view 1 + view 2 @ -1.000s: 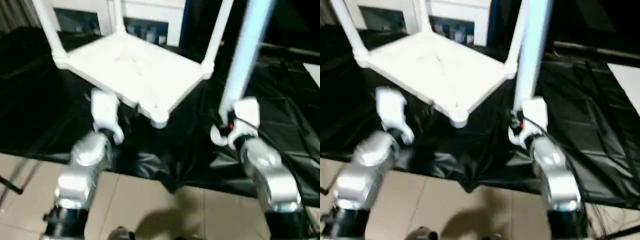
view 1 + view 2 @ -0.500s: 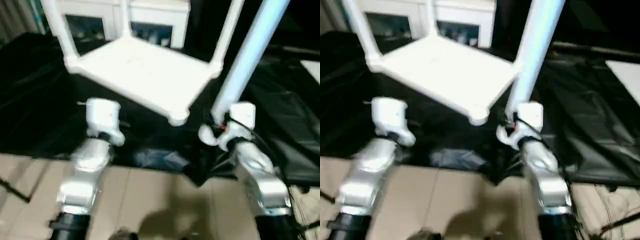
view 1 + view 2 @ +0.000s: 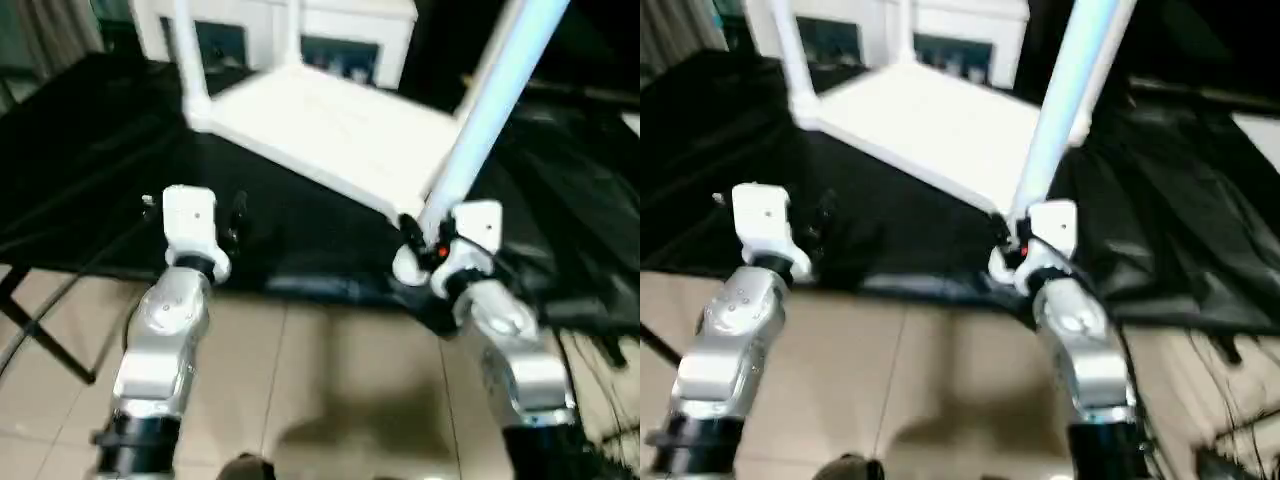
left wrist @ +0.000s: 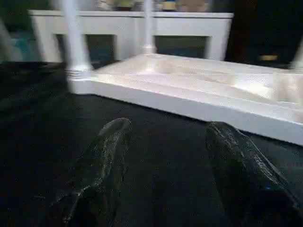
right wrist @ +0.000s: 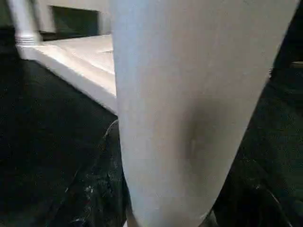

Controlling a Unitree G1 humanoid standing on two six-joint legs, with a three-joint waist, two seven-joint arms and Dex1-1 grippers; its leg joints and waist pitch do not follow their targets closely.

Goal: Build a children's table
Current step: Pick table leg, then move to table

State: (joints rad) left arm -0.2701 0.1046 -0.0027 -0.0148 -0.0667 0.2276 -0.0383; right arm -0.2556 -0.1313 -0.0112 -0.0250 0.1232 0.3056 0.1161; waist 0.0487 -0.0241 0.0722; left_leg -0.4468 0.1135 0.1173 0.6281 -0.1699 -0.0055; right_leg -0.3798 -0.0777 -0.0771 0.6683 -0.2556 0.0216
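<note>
Right gripper [image 3: 425,245] squeezes a white leg [image 3: 490,115] beside the upside-down tabletop [image 3: 340,135] on black cloth [image 3: 90,170]; tan floor tiles [image 3: 330,400] lie below. Left gripper [image 4: 165,175] hangs open over the cloth, before a white shelf [image 4: 128,21].

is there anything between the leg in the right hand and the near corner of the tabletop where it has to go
Nothing visible. The right hand holds the leg upright just beside the tabletop; the near corner itself sits hidden behind that leg. The open left hand hovers apart over the black cloth.

Tabletop [image 3: 340,135] on cloth [image 3: 90,180] (legs [image 3: 190,60] upward).
</note>
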